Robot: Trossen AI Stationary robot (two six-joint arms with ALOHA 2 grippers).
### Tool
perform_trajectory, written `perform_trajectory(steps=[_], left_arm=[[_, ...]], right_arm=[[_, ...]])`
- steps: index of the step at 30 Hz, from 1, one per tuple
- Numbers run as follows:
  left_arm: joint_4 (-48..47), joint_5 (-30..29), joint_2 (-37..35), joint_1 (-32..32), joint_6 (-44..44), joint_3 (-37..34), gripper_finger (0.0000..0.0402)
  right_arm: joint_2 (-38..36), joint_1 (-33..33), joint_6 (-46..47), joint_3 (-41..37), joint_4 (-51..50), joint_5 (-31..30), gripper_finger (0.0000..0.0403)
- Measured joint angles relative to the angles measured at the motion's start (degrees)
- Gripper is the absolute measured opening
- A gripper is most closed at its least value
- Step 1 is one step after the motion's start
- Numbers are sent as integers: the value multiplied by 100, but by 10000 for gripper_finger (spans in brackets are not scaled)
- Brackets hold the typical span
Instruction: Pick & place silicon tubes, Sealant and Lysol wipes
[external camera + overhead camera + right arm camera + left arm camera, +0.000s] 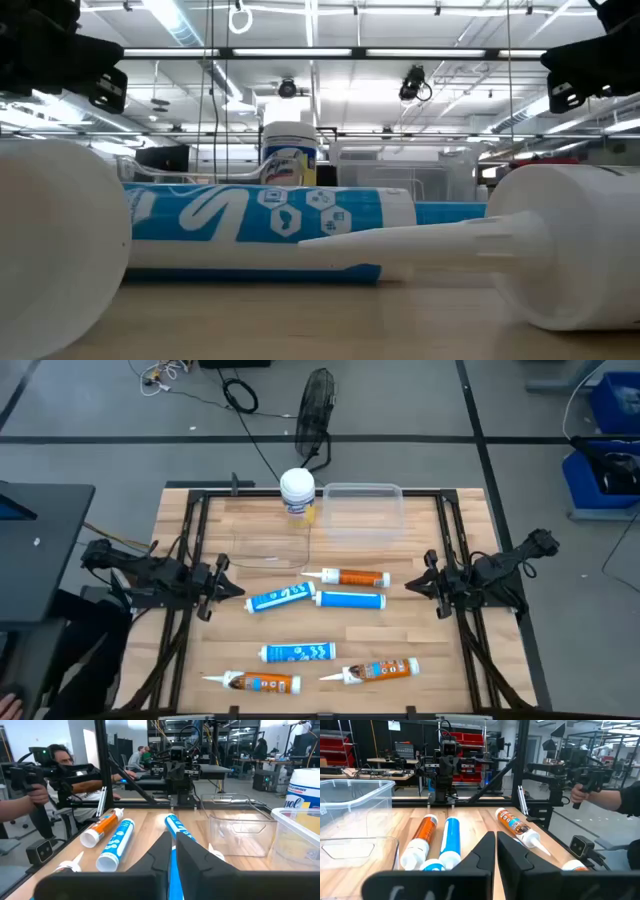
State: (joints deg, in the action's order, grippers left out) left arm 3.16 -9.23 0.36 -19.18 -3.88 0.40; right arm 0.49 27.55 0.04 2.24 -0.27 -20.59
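Here, both pincers—left point(238, 589), right point(411, 586)—sit pressed together, empty, flanking glossy cylindrical tubes on woodgrain table point(440, 660).

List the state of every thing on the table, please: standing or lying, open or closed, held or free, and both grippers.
Lysol wipes: upright, lid on, free.
Clear bin: open top; contents not discernible.
Orange tubes, three: lying, free.
Blue tubes, three: lying, capped, free.
Left gripper: shut, holding nothing, at the table's left edge.
Right gripper: shut, holding nothing, at the right edge.
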Motion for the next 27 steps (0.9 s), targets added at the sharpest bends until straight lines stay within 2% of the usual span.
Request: perform_trajectory(steps=[19,27], left_arm=[[-21,0,0,0,-131,0,19],[-26,0,0,0,-148,0,18]], right_arm=[[2,0,-102,0,0,4,32],[2,2,-282,0,10,-270,32]])
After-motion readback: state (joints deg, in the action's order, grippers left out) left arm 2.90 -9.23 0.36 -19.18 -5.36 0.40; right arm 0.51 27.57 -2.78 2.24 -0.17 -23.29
